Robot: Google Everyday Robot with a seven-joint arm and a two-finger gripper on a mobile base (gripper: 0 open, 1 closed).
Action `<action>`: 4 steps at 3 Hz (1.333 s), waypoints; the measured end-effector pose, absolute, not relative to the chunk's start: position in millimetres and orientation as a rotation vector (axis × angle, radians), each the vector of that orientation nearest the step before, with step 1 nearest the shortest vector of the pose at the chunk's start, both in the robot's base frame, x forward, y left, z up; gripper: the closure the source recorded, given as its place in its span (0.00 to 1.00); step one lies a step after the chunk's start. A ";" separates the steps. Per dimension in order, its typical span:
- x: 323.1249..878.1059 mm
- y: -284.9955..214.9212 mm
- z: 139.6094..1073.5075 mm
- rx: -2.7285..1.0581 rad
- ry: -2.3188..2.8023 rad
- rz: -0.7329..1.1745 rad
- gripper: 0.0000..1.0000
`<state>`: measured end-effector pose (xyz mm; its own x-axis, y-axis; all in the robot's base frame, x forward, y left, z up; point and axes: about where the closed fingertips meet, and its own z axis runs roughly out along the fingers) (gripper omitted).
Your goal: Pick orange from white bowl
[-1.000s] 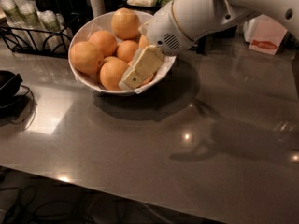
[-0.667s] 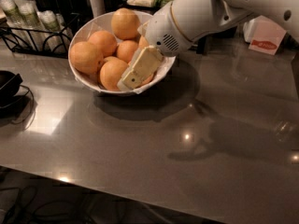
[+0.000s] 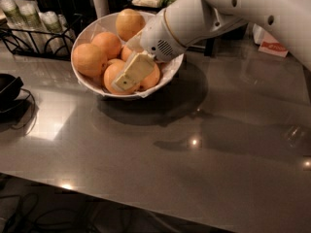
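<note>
The white bowl (image 3: 83,79) stands at the back left of the grey table (image 3: 160,169) and holds several oranges. One orange (image 3: 129,23) lies at the back, one (image 3: 89,59) at the left, and one (image 3: 112,73) at the front. My gripper (image 3: 124,81) reaches down into the bowl from the right on the white arm (image 3: 233,8). Its cream end lies over the front orange, between it and another orange (image 3: 152,76) at the right. The arm hides the bowl's right rim.
A black wire rack with cups (image 3: 29,23) stands behind the bowl at the left. A black object with a cable (image 3: 7,93) sits at the left edge. A red and white box (image 3: 272,45) is at the back right. The table's front edge runs along the bottom.
My gripper has shifted a little to the left, further over the front orange in the bowl. The oranges and the bowl have not moved.
</note>
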<state>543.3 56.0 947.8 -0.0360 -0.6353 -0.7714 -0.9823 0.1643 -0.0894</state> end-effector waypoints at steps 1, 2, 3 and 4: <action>543.5 56.1 947.7 -1.546 1.750 0.636 0.24; 552.6 63.0 938.5 -1.548 1.755 0.655 0.32; 559.2 65.2 924.0 -1.544 1.782 0.678 0.34; 564.7 67.0 911.0 -1.541 1.807 0.698 0.33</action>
<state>564.7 67.0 911.0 -0.0936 -0.6373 -0.7649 -0.9860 0.1656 -0.0173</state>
